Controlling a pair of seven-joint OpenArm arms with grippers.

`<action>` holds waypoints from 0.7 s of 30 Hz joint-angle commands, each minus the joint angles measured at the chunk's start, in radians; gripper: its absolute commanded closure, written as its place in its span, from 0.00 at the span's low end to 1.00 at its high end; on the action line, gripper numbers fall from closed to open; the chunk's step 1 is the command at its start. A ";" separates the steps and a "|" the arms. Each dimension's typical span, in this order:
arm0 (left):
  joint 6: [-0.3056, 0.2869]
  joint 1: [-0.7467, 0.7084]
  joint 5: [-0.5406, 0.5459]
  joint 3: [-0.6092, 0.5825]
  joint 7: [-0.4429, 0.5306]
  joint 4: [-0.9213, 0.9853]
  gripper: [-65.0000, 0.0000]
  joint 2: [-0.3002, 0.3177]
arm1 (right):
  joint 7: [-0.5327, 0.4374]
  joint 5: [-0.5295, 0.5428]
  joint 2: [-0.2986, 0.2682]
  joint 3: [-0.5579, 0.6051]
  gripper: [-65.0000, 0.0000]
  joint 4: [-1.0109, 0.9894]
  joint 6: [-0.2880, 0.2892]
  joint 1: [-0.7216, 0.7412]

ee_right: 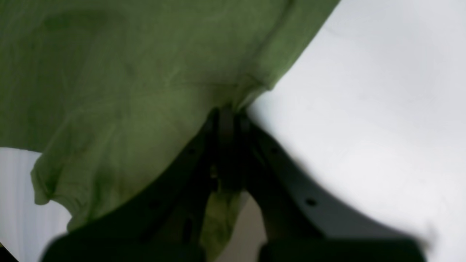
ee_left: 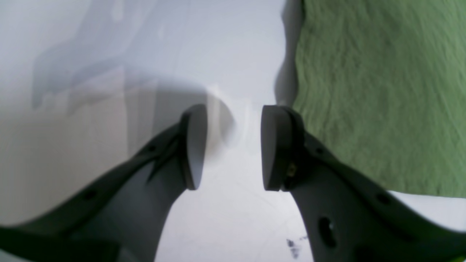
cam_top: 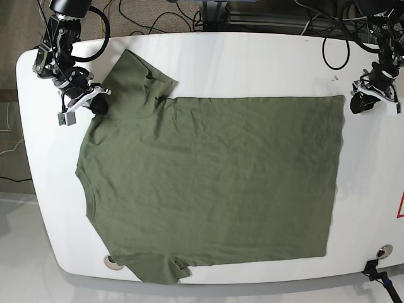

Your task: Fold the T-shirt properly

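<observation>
The olive-green T-shirt (cam_top: 214, 183) lies spread flat on the white table (cam_top: 252, 63), neckline to the left and hem to the right. At the far left of the base view my right gripper (cam_top: 95, 106) pinches the shirt's upper shoulder beside the far sleeve. In the right wrist view this gripper (ee_right: 227, 116) is shut on a bunched fold of the T-shirt (ee_right: 127, 91). My left gripper (cam_top: 362, 104) stands open just off the hem's far corner. In the left wrist view its fingers (ee_left: 194, 145) are spread over bare table around the left gripper (ee_left: 233, 145), with the T-shirt (ee_left: 382, 91) edge to the right.
Cables (cam_top: 189, 19) run along the table's back edge. A red mark (cam_top: 400, 206) sits at the right edge. Round fittings (cam_top: 112, 260) are set near the front edge. A small dark smudge (ee_left: 293, 247) marks the table under the left gripper.
</observation>
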State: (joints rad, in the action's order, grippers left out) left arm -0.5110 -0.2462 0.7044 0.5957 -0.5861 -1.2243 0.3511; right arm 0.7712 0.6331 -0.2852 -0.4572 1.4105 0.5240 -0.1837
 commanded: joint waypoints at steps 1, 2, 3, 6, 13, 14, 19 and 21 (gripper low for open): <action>0.020 -0.007 -0.049 -0.004 -0.056 0.003 0.64 0.012 | 0.037 -0.027 -0.012 -0.001 1.00 0.003 -0.008 -0.006; 0.019 -0.006 -0.049 -0.005 -0.050 0.004 0.65 0.014 | 0.040 -0.029 -0.012 0.000 1.00 -0.001 -0.011 -0.004; 0.021 -0.008 -0.051 -0.009 -0.047 -0.002 0.65 0.013 | 0.038 -0.030 -0.012 0.001 1.00 -0.002 -0.009 -0.004; 0.018 -0.013 -0.062 -0.017 -0.025 -0.016 0.67 0.007 | 0.035 -0.026 -0.012 0.002 1.00 -0.003 -0.010 -0.004; -0.008 0.008 0.054 -0.017 -0.064 0.007 0.67 0.001 | 0.017 -0.015 -0.011 0.002 1.00 -0.004 -0.013 0.003; -0.012 0.011 0.074 -0.015 -0.075 0.023 0.67 0.001 | 0.015 -0.016 -0.011 0.000 1.00 -0.002 -0.014 0.003; -0.016 0.017 0.147 -0.026 -0.081 0.058 0.68 0.002 | 0.011 -0.013 -0.014 0.000 1.00 -0.001 -0.012 0.002; -0.019 0.014 0.160 -0.042 -0.082 0.048 0.69 0.001 | 0.010 -0.011 -0.012 -0.006 1.00 0.000 -0.010 0.005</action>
State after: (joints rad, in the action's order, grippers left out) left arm -0.5404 -0.2249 0.8894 0.5625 -0.6205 -1.1694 0.3431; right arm 0.7605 0.6373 -0.2852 -0.4572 1.4033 0.5213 -0.1806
